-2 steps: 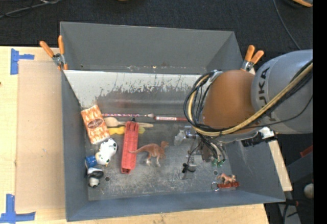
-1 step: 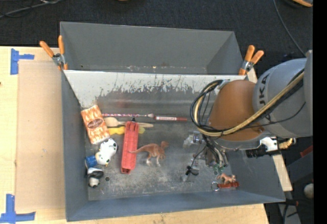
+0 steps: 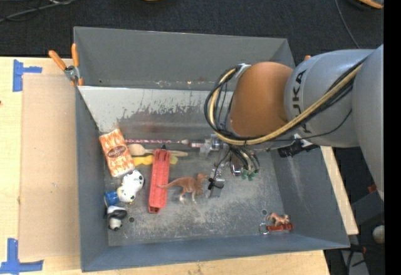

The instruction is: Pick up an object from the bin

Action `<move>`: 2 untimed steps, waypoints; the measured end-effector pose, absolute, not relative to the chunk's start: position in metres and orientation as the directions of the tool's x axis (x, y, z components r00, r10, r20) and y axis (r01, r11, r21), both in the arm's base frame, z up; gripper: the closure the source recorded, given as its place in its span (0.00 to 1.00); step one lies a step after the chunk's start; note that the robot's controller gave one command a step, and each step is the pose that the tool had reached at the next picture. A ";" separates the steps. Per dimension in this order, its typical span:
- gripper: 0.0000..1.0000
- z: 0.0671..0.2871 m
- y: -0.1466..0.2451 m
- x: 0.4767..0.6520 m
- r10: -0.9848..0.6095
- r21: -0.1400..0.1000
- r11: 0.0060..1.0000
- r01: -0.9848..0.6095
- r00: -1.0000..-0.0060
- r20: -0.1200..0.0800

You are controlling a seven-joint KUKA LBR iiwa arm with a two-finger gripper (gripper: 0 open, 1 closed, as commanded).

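Since orange wrist cover [image 3: 260,99] and cable loops [image 3: 220,103] hide most of tool, cannot tell if jaws apart or together. Dark tip low over bin floor, just right of brown toy dinosaur [image 3: 187,186], mid-floor; contact unclear. Grey metal bin [image 3: 175,67], floor scuffed and dusty. Left of dinosaur: long ridged red plastic piece [image 3: 158,181], orange patterned packet [image 3: 116,152], white-black toy [image 3: 130,187]. Small orange-red thing [image 3: 277,222] alone near front right corner, too small to identify.

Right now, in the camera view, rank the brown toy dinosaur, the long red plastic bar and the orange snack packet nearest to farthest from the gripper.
1. Brown toy dinosaur, just left of the gripper.
2. Long red plastic bar, further left.
3. Orange snack packet, by the left wall.
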State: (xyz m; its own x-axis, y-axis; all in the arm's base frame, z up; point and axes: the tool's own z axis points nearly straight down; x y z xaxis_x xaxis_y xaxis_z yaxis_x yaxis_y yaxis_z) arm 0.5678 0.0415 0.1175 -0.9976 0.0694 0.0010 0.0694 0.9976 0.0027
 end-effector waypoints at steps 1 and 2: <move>0.00 0.117 0.076 0.567 0.031 -0.001 1.000 0.031 -0.999 0.010; 1.00 0.099 0.077 0.551 -0.039 0.004 0.999 -0.039 -0.999 -0.004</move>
